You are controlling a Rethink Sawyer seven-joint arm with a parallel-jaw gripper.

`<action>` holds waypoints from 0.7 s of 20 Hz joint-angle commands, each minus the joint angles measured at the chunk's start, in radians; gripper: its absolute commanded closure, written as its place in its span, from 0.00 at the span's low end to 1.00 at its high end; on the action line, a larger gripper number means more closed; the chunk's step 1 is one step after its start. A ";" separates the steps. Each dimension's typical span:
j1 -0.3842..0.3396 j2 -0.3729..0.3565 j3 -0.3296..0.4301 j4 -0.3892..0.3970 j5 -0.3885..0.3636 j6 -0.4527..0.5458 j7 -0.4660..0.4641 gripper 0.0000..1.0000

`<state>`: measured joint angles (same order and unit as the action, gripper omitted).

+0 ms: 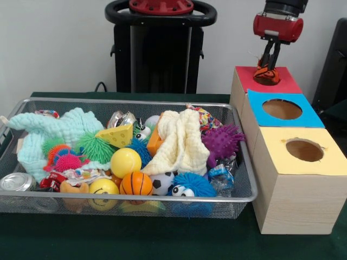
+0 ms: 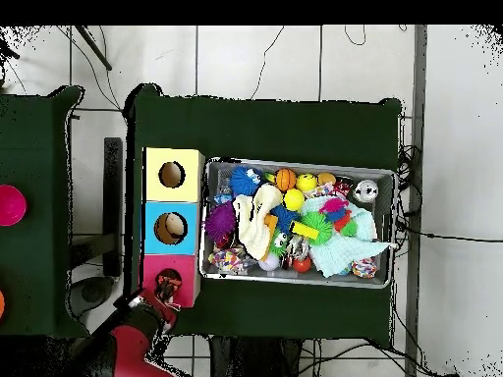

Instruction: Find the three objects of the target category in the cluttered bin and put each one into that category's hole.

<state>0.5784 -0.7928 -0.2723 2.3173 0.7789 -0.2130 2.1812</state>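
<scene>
Claw (image 1: 268, 64) clenched on an orange striped toy (image 1: 266, 73), directly above the red box (image 1: 282, 82) hole, bin (image 1: 243, 172) beside the boxes

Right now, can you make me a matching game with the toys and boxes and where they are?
Things:
1. tool
2. purple spiky ball
3. yellow-topped box
4. crushed can

Places:
A. in the bin, at the end away from the boxes
B. nearest the front camera in the row of boxes
C. over the red-topped box
D. in the bin, at the end beside the boxes

Pairs: 1-C, 2-D, 3-B, 4-A
</scene>
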 commanded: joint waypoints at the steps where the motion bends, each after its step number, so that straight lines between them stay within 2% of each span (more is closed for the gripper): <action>1: -0.101 0.062 0.083 -0.034 -0.005 -0.003 0.251 1.00; 6: -0.063 0.081 0.079 -0.042 0.032 -0.011 0.247 1.00; 14: -0.072 0.095 0.078 -0.050 0.026 -0.023 0.247 1.00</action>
<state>0.5286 -0.7762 -0.2661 2.3115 0.7789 -0.2189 2.1812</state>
